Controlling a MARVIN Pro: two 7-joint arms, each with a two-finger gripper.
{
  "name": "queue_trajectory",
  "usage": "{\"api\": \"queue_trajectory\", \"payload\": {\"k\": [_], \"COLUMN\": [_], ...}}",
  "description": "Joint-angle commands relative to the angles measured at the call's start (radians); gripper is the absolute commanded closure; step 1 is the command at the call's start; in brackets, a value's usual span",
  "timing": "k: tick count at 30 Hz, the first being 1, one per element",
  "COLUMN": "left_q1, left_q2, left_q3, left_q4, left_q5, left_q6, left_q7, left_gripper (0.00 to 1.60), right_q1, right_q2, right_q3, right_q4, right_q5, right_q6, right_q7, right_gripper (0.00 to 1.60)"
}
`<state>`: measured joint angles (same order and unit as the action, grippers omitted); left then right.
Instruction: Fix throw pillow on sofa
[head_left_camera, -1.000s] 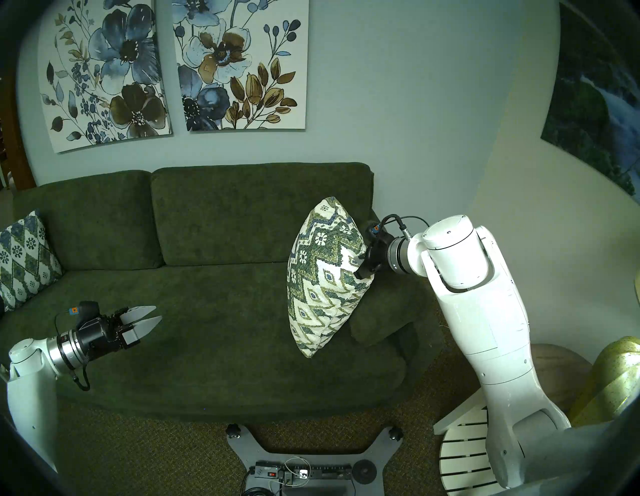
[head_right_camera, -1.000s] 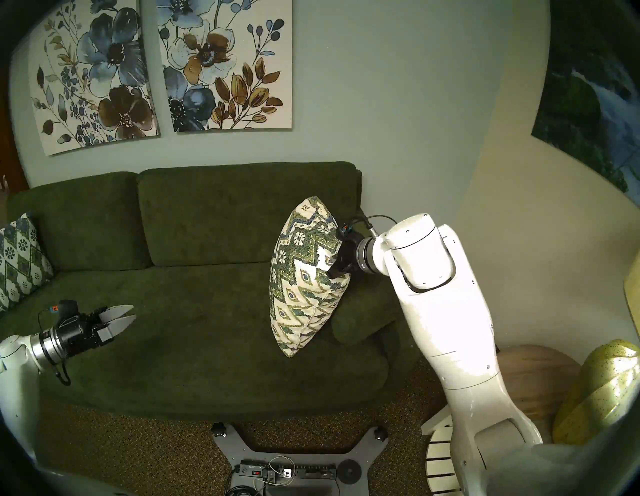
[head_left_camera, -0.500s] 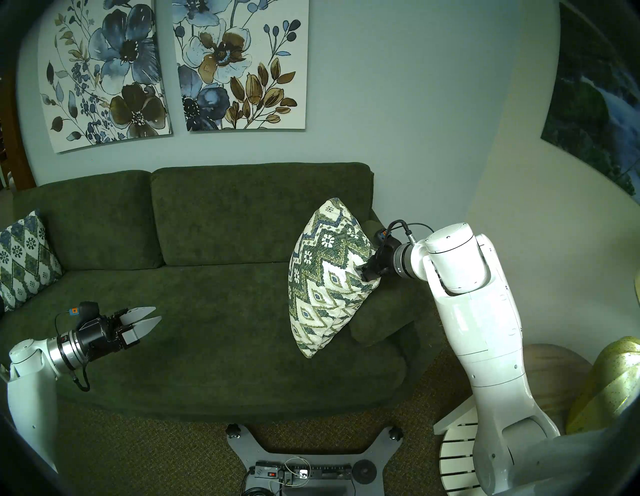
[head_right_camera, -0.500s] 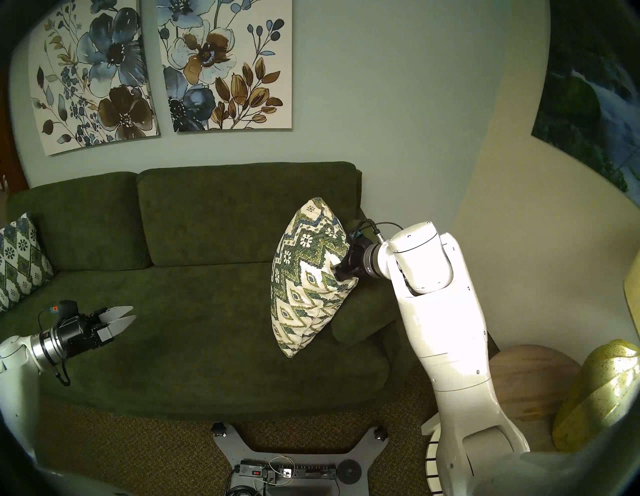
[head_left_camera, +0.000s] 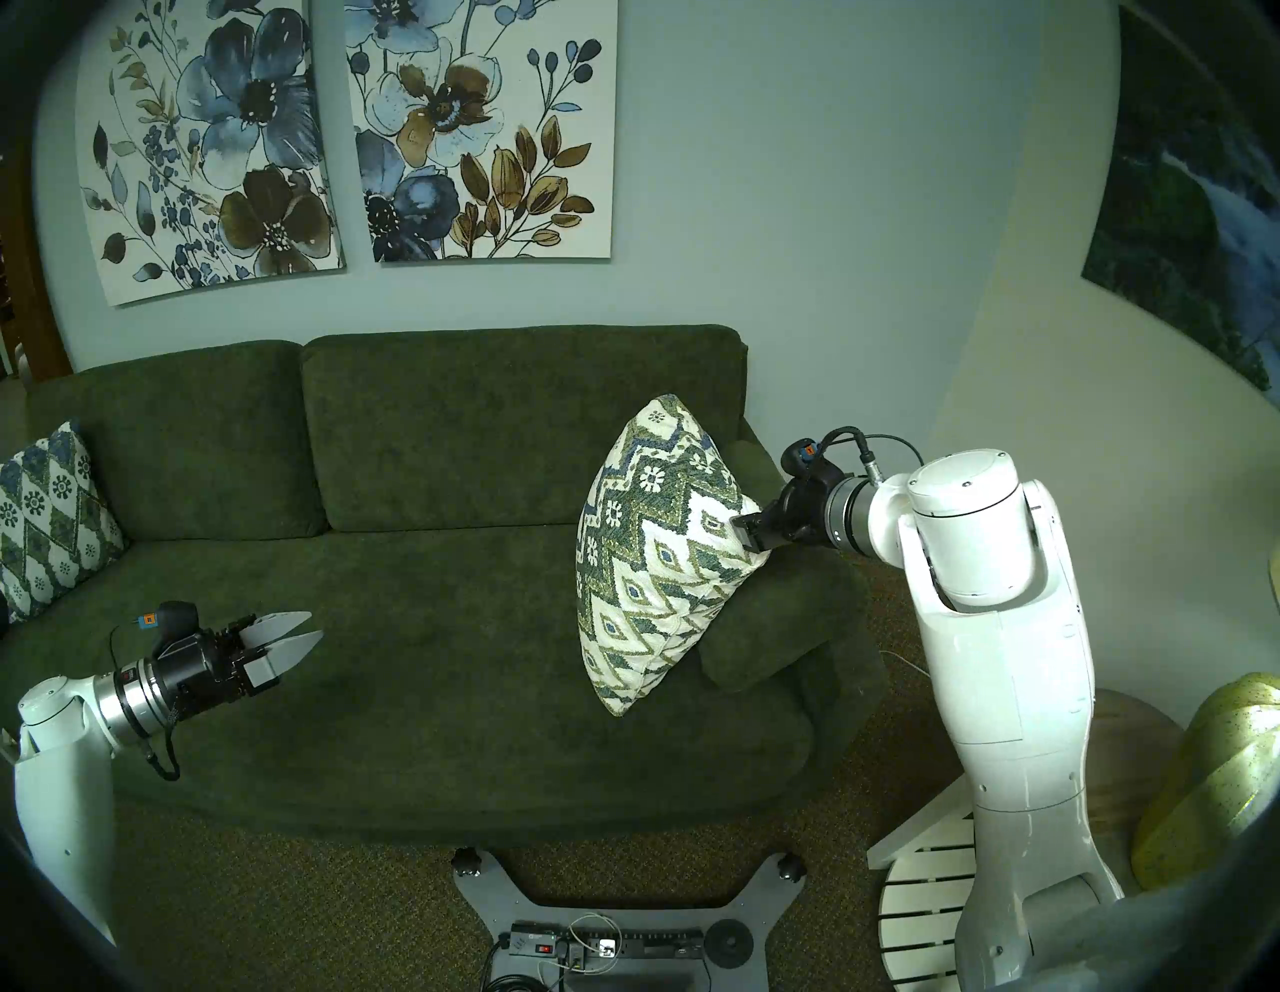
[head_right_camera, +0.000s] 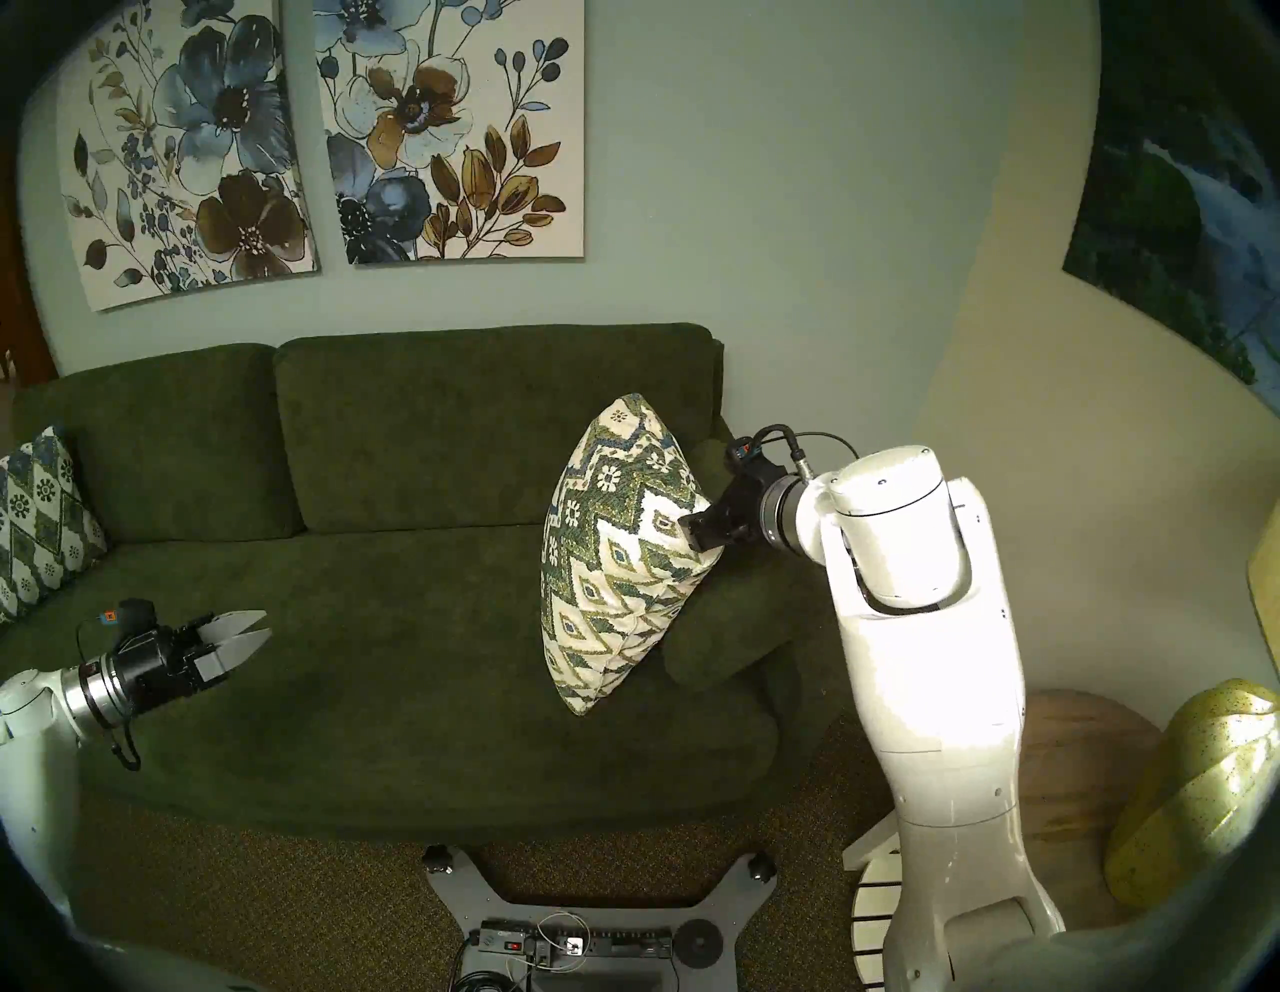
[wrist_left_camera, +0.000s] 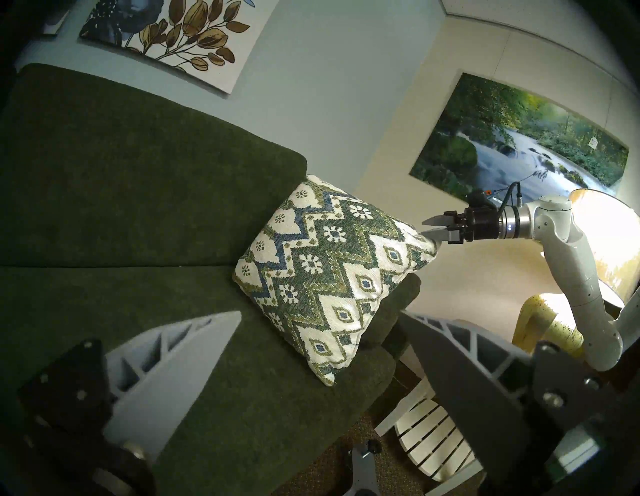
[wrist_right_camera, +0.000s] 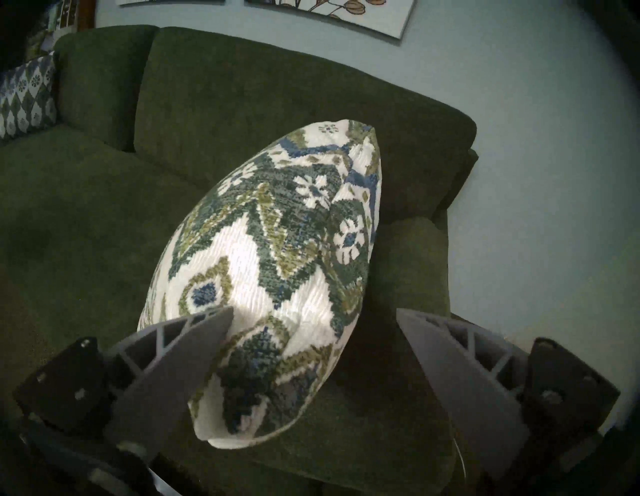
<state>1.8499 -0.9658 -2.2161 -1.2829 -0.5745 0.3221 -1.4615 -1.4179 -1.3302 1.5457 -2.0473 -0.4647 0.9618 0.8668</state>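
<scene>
Dark green 2-seat sofa spans most of the head view, w/ 2 back cushions & padded arms. Throw pillow, cream w/ green-blue zigzags & small flower motifs, stands on 1 corner at the sofa's right end, tilted, leaning vs. the right padded arm, top corner near the back cushion. A 2nd diamond-pattern pillow sits at the far left end, well apart. Right claw is spread, its 2 fingers either side of the throw pillow's right corner; in the right wrist view the left finger overlaps the fabric, the other stands clear, so no pinch. Left claw hovers over the left seat, fingers apart, holding nothing.
</scene>
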Motion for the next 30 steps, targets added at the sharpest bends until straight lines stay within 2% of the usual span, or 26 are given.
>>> {"api": "queue_trajectory", "payload": {"k": [1,4,8,18,19,22,23,30], "left_q1": [-0.014,-0.016,-0.018,-0.017,-0.015,-0.014,-0.013,-0.009], "left_q2": [0.007,0.009,0.011,0.014,0.014,0.014,0.014,0.017], "left_q3": [-0.002,-0.003,-0.004,-0.007,-0.008,-0.009,-0.009,-0.014], "left_q4": [-0.004,-0.002,0.0,0.005,0.006,0.009,0.01,0.021], "left_q5": [-0.002,-0.002,-0.001,0.0,0.0,0.0,0.001,0.0], "left_q6": [0.0,0.001,0.001,0.001,0.001,0.0,0.0,-0.001], "left_q7": [0.004,0.005,0.007,0.009,0.01,0.011,0.012,0.013], "left_gripper": [0.0,0.0,0.0,0.0,0.0,0.0,0.0,0.0], "right_q1": [-0.101,-0.134,-0.209,-0.311,-0.346,-0.36,-0.398,-0.471], "right_q2": [0.022,0.024,0.026,0.022,0.017,0.013,0.009,-0.03], "right_q3": [0.031,0.04,0.054,0.063,0.065,0.065,0.069,0.095], "right_q4": [-0.135,-0.144,-0.224,-0.337,-0.374,-0.387,-0.396,-0.377], "right_q5": [0.019,0.029,0.045,0.078,0.087,0.093,0.098,0.119], "right_q6": [-0.002,-0.002,-0.002,-0.002,-0.002,-0.002,-0.002,-0.002], "right_q7": [0.037,0.033,0.032,0.028,0.025,0.023,0.019,0.0], "right_gripper": [0.0,0.0,0.0,0.0,0.0,0.0,0.0,0.0]}}
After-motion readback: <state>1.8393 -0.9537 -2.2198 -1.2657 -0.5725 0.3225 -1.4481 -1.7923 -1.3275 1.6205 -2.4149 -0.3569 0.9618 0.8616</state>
